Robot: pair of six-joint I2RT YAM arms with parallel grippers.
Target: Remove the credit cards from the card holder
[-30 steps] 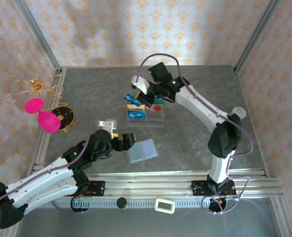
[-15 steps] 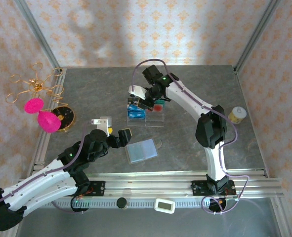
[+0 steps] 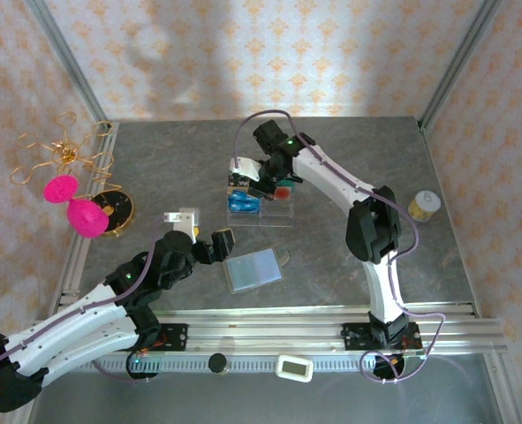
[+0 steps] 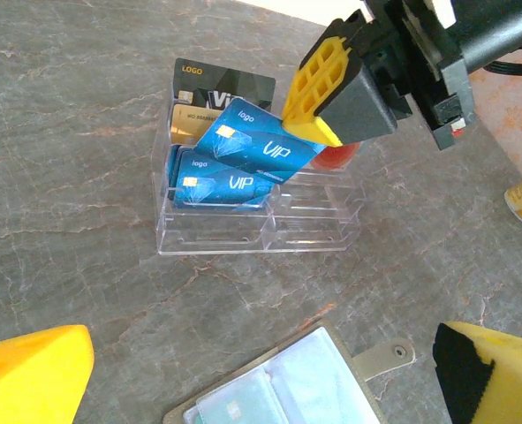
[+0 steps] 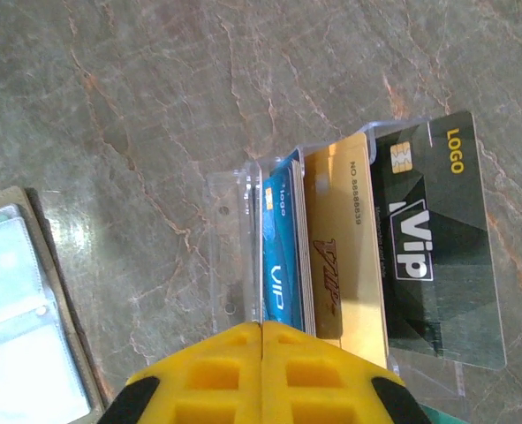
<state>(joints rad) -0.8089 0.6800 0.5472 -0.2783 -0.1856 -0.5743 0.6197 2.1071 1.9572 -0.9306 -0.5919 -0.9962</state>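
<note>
Change: over the last second your right arm's elbow has swung in to the left, uncovering the yellow jar.
Right gripper: your arm reaches forward and left over the clear tray. The fingers are pinched on the top corner of a tilted blue credit card.
Left gripper: raised, fingers spread wide and holding nothing, just left of the card holder.
Card holder: lies open, lining up, near side of the tray.
Views: your right wrist shows the gold card and black card full-face. Your left wrist shows the holder's snap tab.
</note>
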